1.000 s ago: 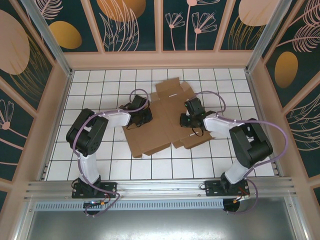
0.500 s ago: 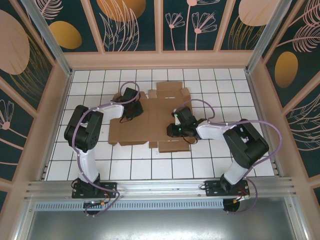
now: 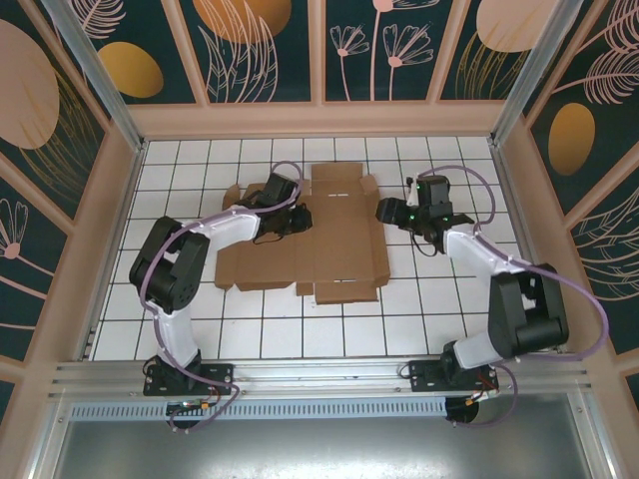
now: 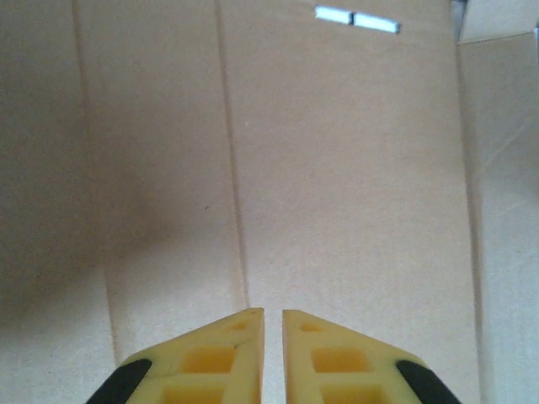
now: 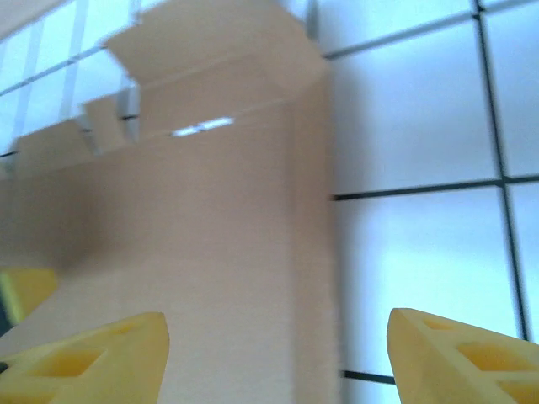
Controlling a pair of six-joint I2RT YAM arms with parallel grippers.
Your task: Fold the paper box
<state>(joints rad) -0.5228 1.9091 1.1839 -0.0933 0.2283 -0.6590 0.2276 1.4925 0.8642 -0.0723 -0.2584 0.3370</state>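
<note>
Two yellow-fingered grippers work a flat sheet of cardboard inside a tiled enclosure: the left gripper (image 3: 290,216) (image 4: 272,316), its fingers drawn together with only a sliver of a gap and nothing between them, points down at the plain brown die-cut paper box (image 3: 334,244) (image 4: 337,168) (image 5: 194,244), while the right gripper (image 3: 383,212) (image 5: 278,328) stands with its fingers spread wide apart at the box's right edge, one finger over cardboard and the other over bare tile. Whether the left gripper touches the sheet cannot be told; the right one does not. The box lies unfolded, creases and flaps showing, in the middle of the white tiled table (image 3: 449,309) (image 5: 421,126), between the two arms and slightly toward the far wall. Dark grout lines cross the glossy surface in a regular grid. Pale wooden frames hold dark teal wall panels (image 3: 270,50) printed with peach and gold leaves and discs on three sides, and a ribbed aluminium rail (image 3: 319,374) runs along the near edge where both arm bases are bolted.
</note>
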